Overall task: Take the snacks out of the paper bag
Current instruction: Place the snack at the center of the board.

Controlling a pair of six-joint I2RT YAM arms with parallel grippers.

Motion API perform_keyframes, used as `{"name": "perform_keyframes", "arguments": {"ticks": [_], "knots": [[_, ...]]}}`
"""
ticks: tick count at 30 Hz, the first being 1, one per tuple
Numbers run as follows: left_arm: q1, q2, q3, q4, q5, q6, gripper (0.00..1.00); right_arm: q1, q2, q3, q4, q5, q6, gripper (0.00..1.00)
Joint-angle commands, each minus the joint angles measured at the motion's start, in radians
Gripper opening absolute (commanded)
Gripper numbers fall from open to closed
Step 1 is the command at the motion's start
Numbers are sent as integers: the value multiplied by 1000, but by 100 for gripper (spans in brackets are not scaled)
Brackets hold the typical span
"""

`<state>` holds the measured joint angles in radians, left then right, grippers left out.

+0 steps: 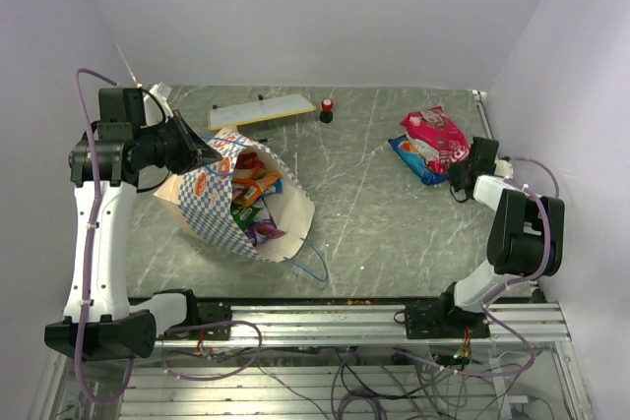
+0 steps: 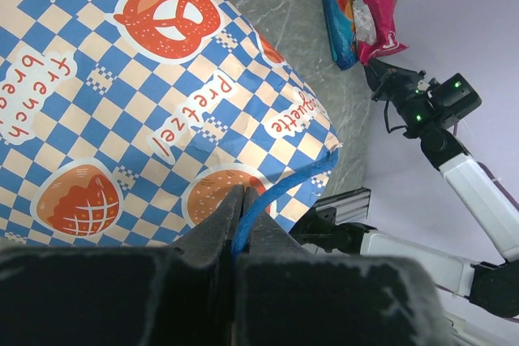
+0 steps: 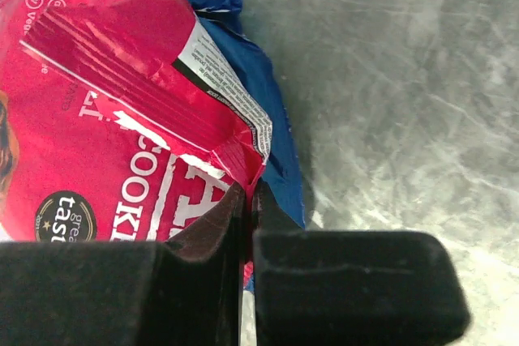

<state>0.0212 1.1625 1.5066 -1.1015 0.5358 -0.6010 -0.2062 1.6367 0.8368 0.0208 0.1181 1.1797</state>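
Observation:
The blue-and-white checkered paper bag [image 1: 224, 206] lies tipped on the table's left, its mouth open toward the camera, with orange and green snack packets [image 1: 252, 194] inside. My left gripper [image 1: 209, 154] is shut on the bag's blue cord handle [image 2: 280, 192] at the bag's upper rim; the checkered side [image 2: 138, 95] fills the left wrist view. A magenta-red packet [image 1: 436, 135] lies on a blue packet [image 1: 411, 157] at the right. My right gripper [image 1: 463, 176] is shut on the corner of the magenta-red packet [image 3: 122, 103], which overlaps the blue packet [image 3: 268, 111].
A flat white board [image 1: 261, 109] lies at the back, with a small red-and-black knob [image 1: 326, 109] beside it. The bag's other blue handle [image 1: 315, 261] loops onto the table near the front rail [image 1: 374, 317]. Walls close in on the left, back and right.

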Motion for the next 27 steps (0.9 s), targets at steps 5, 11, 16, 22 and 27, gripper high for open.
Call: {"name": "perform_keyframes", "arguments": {"ticks": [5,11,16,22,27], "knots": [[-10,-1,5,12,10,16,7,-41,-22,-52,80,-83,-19,0],[-10,-1,9,13,2,12,7,-44,-64,-81,52,-127,-142,0],[-10,-3,7,11,-4,13,7,-43,-126,-144,116,-270,-248,0],[-10,1,-8,23,7,6,7,-43,-118,-144,133,-336,-306,0],[-10,7,4,20,6,10,7,-45,-117,-172,135,-293,-316,0]]}}
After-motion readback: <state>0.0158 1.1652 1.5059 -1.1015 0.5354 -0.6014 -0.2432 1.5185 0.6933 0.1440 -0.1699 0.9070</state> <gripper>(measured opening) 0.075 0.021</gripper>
